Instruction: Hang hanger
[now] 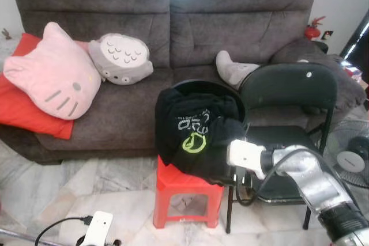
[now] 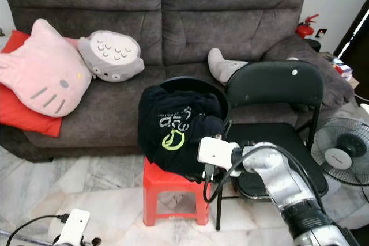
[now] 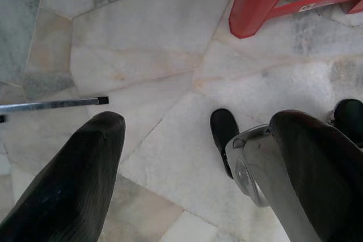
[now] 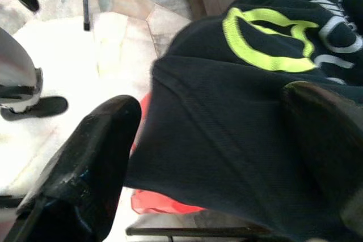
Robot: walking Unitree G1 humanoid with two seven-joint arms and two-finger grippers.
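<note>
Left eye view: black T-shirt with lime-green logo (image 1: 196, 136) drapes a black round basket (image 1: 207, 87) on a red plastic stool (image 1: 187, 191); no hanger can be made out.

Right wrist view: right gripper (image 4: 210, 157), 2 fingers apart, straddles the shirt's lower edge.

Left wrist view: left gripper (image 3: 198, 157) spread over pale marble floor (image 3: 142, 55), stool at 1 o'clock.

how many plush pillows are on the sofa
2: a pink cat-face pillow at the sofa's left end, leaning on a red cushion, and a grey owl-like plush just right of it, touching it. Others may be hidden.
</note>
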